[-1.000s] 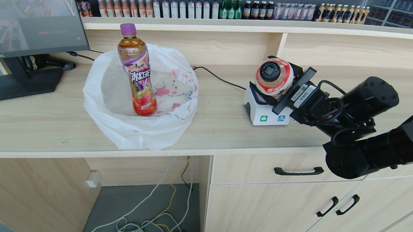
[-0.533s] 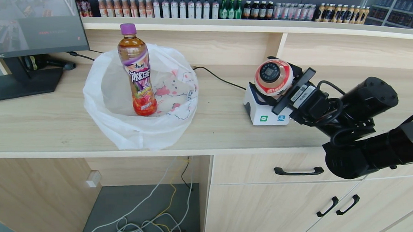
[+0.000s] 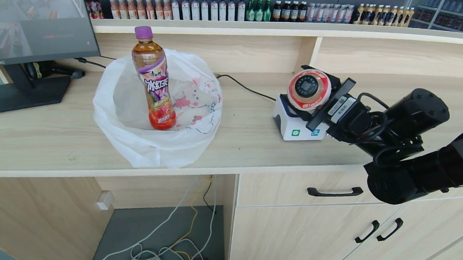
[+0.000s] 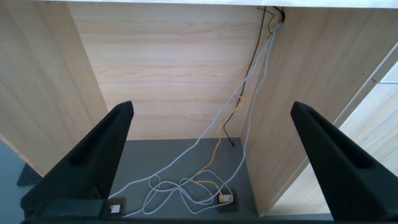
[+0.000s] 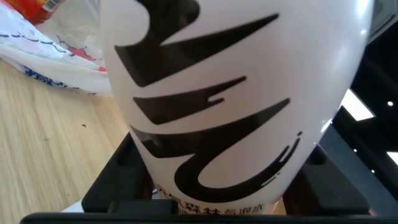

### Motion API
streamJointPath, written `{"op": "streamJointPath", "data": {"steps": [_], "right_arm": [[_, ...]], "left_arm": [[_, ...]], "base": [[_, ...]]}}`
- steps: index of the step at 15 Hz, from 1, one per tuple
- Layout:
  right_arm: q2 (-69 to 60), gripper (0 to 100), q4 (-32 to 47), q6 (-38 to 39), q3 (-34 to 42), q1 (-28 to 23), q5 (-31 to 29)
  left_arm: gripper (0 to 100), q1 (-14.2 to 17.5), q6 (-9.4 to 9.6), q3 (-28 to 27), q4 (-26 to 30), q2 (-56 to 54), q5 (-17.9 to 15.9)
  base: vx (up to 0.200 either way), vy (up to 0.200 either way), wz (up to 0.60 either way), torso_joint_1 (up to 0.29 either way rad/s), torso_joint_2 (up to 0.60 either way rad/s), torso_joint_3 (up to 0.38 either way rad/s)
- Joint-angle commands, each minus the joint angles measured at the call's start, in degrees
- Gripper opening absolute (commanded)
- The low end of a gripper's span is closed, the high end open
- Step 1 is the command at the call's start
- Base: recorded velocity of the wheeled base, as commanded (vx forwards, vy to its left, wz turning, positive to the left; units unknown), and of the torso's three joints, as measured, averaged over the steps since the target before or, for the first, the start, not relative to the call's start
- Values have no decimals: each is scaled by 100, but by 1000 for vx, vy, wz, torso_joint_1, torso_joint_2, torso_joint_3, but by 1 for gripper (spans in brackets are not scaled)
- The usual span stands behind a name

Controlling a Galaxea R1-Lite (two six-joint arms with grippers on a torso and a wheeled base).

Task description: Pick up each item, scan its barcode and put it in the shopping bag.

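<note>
One white bottle [image 3: 308,88] is clamped sideways in the right gripper [image 3: 315,95], just above the scanner [image 3: 295,127]; bare counter [image 3: 247,136] separates it from the shopping bag [image 3: 112,104]; left gripper [image 4: 211,124] spread wide

Bottle [image 3: 153,78] upright in bag [image 3: 118,104] — white bottle [image 3: 309,89] above scanner [image 3: 295,127].

Bright, even light on the counter [image 3: 56,136]; the shopping bag [image 3: 155,149] casts only a faint shadow, and pale reflections wash the monitor [image 3: 31,16] at upper left.
</note>
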Motion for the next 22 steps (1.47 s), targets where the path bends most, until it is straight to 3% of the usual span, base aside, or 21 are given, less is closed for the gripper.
{"op": "streamJointPath", "data": {"steps": [1, 6, 11, 16, 22], "right_arm": [[-117, 0, -175, 79, 228, 5, -101], [-636, 0, -175, 440, 527, 49, -505], [-1225, 0, -175, 1644, 958, 778, -2474], [-1629, 0, -175, 2769, 1090, 752, -3669], [-1752, 0, -175, 3560, 1547, 734, -4434]], "left_arm": [[100, 0, 0, 0, -1, -1, 0], [100, 0, 0, 0, -1, -1, 0], [100, 0, 0, 0, -1, -1, 0], [100, 0, 18, 0, -1, -1, 0], [100, 0, 9, 0, -1, -1, 0]], "base": [[0, 0, 0, 0, 0, 0], [0, 0, 0, 0, 0, 0], [0, 0, 0, 0, 0, 0], [0, 0, 0, 0, 0, 0], [0, 0, 0, 0, 0, 0]]}}
